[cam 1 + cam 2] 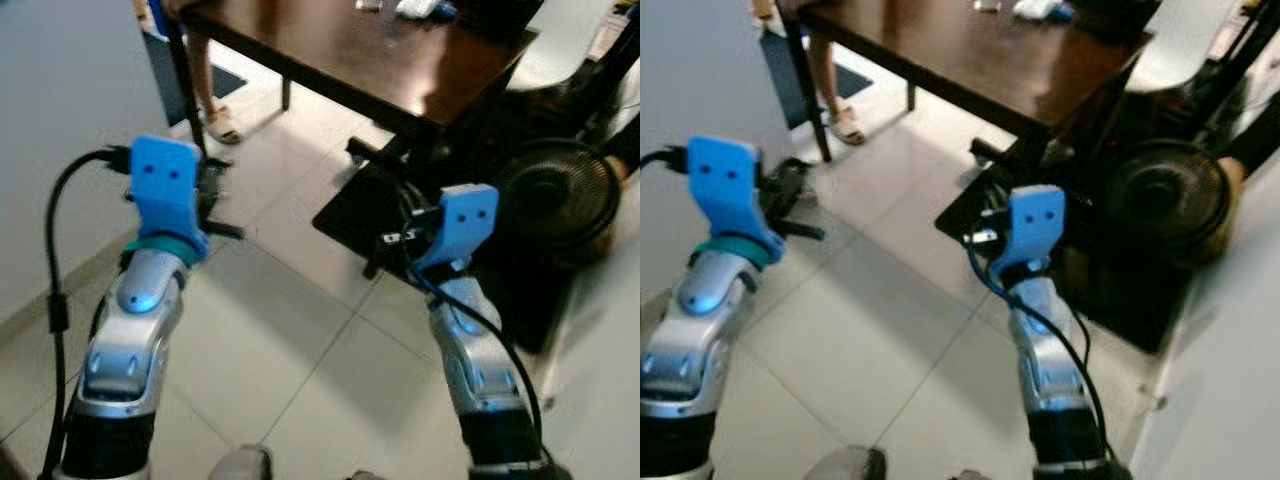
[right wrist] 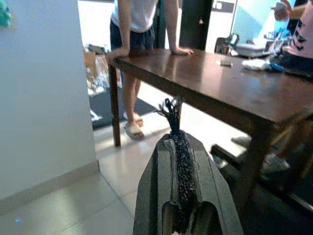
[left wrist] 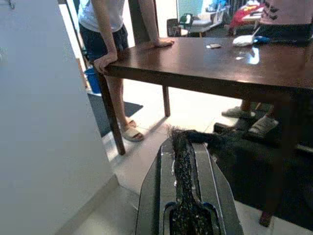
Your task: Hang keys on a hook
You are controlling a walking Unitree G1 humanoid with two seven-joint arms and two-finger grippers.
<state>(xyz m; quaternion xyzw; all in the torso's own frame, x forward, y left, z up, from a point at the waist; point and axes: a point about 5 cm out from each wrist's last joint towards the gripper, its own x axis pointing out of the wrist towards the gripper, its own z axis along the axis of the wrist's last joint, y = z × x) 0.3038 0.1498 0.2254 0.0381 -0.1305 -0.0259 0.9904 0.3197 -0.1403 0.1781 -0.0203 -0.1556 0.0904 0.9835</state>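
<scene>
Both silver arms reach forward over the pale floor tiles, the left arm beside the white wall, the right arm nearer the table. The left gripper has its two fingers pressed together, with only a strip of rough black padding between them; a frayed dark tuft sticks out past the tips. The right gripper is closed in the same way, with a similar tuft standing above its tips. Neither can be seen clamped on any object. I cannot tell where the keys are.

Beyond the grippers stands a dark wooden table with a glossy top. Below its near corner a flat black piece lies on the floor, just ahead of the right gripper. To the right of that corner a round black fan rests low, tilted face up.

At the table's left corner a person leans on it, one hand on the corner and the other flat on the top farther along the edge. The person's sandalled foot rests on the tiles beside the table leg, near a dark mat. A blue bucket stands behind that person's legs.

Near the table's far edge lie a small flat item and something white. A second person in a pink top is at that far side. High on the wall a small teal thing shows, too cropped to identify.
</scene>
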